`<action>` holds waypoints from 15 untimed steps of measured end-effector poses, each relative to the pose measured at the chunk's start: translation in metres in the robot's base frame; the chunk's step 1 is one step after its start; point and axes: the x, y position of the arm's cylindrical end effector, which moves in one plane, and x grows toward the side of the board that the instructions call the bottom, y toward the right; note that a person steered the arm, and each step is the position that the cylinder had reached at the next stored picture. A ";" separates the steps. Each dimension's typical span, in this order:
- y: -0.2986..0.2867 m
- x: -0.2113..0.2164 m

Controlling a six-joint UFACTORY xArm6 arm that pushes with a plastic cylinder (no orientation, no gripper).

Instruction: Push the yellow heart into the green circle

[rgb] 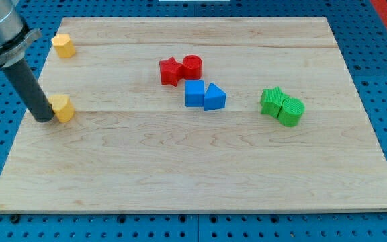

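Pale wood-grain table (200,175), no lettering legible on it; my tip (46,118), a plain dark rod without jaws, touches the left side of the yellow heart (62,107) near the view's left edge. Green circle (291,111) sits far right, touching a green star (272,101). Also: second yellow block (63,46) top left, red star (170,71) beside red cylinder (192,66), blue cube (194,93) against blue triangle (214,97).
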 end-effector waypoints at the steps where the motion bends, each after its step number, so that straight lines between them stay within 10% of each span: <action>1: 0.026 -0.023; 4: 0.022 -0.039; 11: 0.221 -0.047; 15: 0.149 -0.054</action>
